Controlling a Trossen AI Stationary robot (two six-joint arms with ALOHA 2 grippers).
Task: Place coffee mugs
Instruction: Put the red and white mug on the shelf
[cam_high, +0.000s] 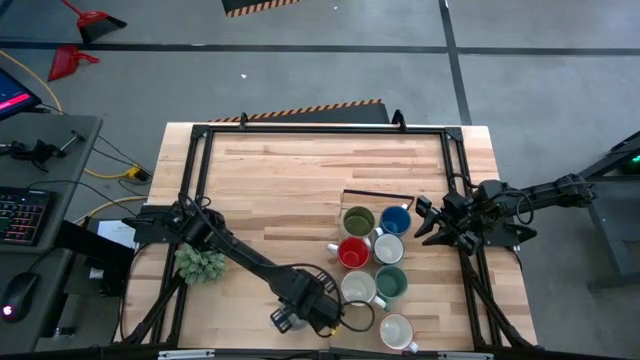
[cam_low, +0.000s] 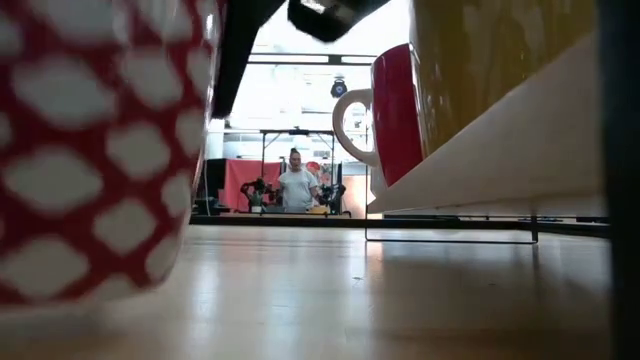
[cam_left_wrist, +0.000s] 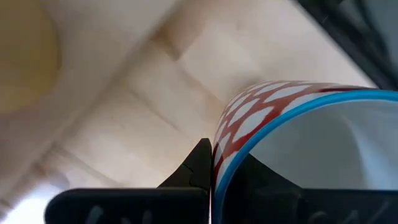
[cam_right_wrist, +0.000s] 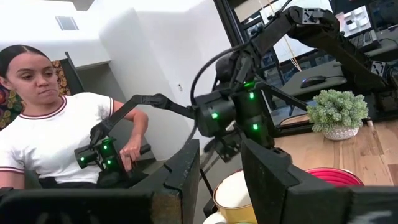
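Observation:
My left gripper (cam_high: 288, 320) points down near the table's front edge, left of the group of coffee mugs, and is shut on a red mug with white patches and a blue rim (cam_left_wrist: 273, 106). That mug fills the left of the low view (cam_low: 90, 150). The other mugs stand together right of centre: olive green (cam_high: 358, 220), blue (cam_high: 396, 220), red (cam_high: 352, 253), teal (cam_high: 391, 283), and white ones (cam_high: 388, 248) (cam_high: 358, 287) (cam_high: 397, 332). My right gripper (cam_high: 432, 222) hovers open at the right edge, with nothing between its fingers (cam_right_wrist: 180, 174). My left gripper pinches the patterned mug's wall at the rim (cam_left_wrist: 219, 155), one finger (cam_left_wrist: 199, 165) outside and the other (cam_left_wrist: 261, 180) inside the mug. The fingers come from above, pointing down. The mug stays upright, mouth up; whether its base touches the table I cannot tell.
A bushy green plant (cam_high: 200, 265) stands at the table's left. A black frame (cam_high: 320, 130) runs around the tabletop. Most of the far half of the wooden table (cam_high: 300, 170) is bare wood. A seated person (cam_right_wrist: 56, 124) shows beyond the table in the right wrist view.

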